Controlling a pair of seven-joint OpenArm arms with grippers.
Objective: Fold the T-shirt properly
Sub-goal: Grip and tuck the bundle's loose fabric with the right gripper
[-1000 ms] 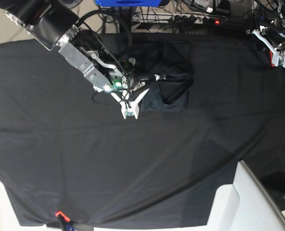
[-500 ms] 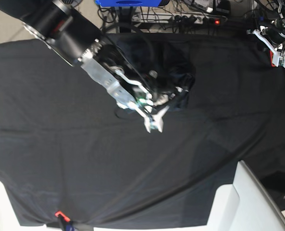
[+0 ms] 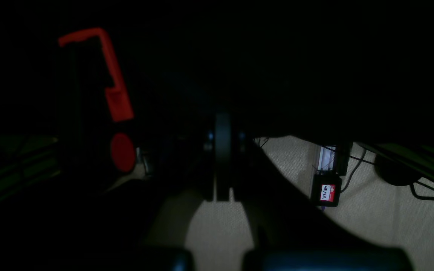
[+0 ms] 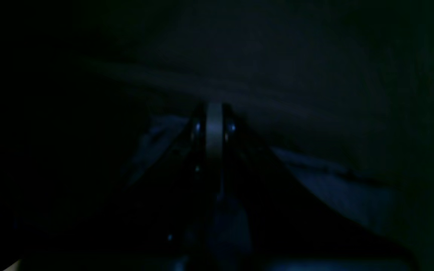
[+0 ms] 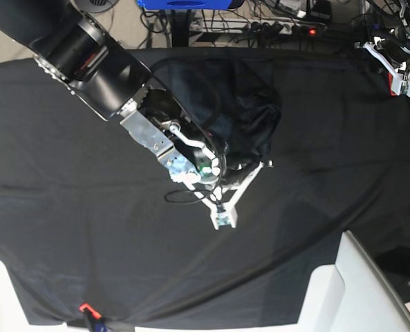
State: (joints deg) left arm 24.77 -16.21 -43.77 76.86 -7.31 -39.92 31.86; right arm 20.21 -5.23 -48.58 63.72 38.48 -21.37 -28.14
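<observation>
Worktop (image 5: pixel 87 228) — draped in a wrinkled black cloth (image 5: pixel 315 173) reaching every visible edge. Lying on it: one dark charcoal T-shirt (image 5: pixel 249 114), bunched near the far edge — middle of the span.

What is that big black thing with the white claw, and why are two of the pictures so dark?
That big black thing is a robot arm. There are two arms, and each ends in a claw called a gripper. The picture from above shows the whole table, covered in a black cloth. The right gripper hangs over the middle of it, beside the T-shirt, a dark grey bundle that the robot is meant to fold. The left gripper waits at the far corner.

The two dark pictures come from small cameras on the wrists, looking along the jaws. They look dark because nearly everything in front of them is black. In both, the jaws are shut. I can't see any shirt pinched in them. The left wrist camera also catches a red clamp and the floor.
</observation>
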